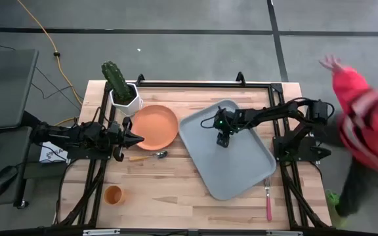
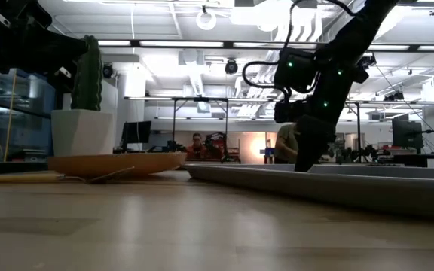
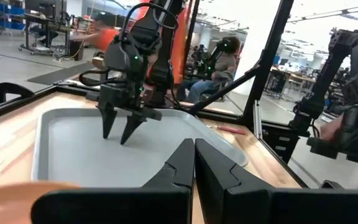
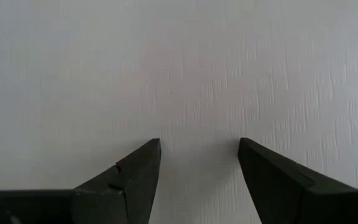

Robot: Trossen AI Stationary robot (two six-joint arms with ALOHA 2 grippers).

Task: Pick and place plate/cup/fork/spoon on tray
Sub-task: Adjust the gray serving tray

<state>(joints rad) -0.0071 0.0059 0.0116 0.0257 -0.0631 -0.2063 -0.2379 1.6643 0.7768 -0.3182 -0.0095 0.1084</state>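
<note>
Over the large grey-blue rectangular tray (image 1: 231, 157), right of centre in the overhead frame, my right gripper (image 1: 223, 141) points straight down with its two dark fingers (image 4: 129, 180) spread apart and nothing between them; only the tray's pale textured floor fills that wrist picture. From table height its tips look to be at or just above the tray floor, though I cannot tell whether they touch.

My left gripper (image 1: 136, 138) sits left of centre, level with the near rim of the round orange plastic plate (image 1: 153, 126), its fingers (image 3: 179, 163) pressed together and holding nothing. That plate rests on the wooden table (image 1: 176, 190) just left of the tray.

Just below the plate lies the small spoon with a silver bowl and orange-yellow handle (image 1: 149, 156). Near the lower left corner stands the small orange tumbler (image 1: 113, 195). Off the tray's lower right corner lies the pink-handled fork (image 1: 268, 196). A green cactus in a white faceted pot (image 1: 120, 88) stands above the plate, and a person in a red top (image 1: 366, 124) is at the right edge.
</note>
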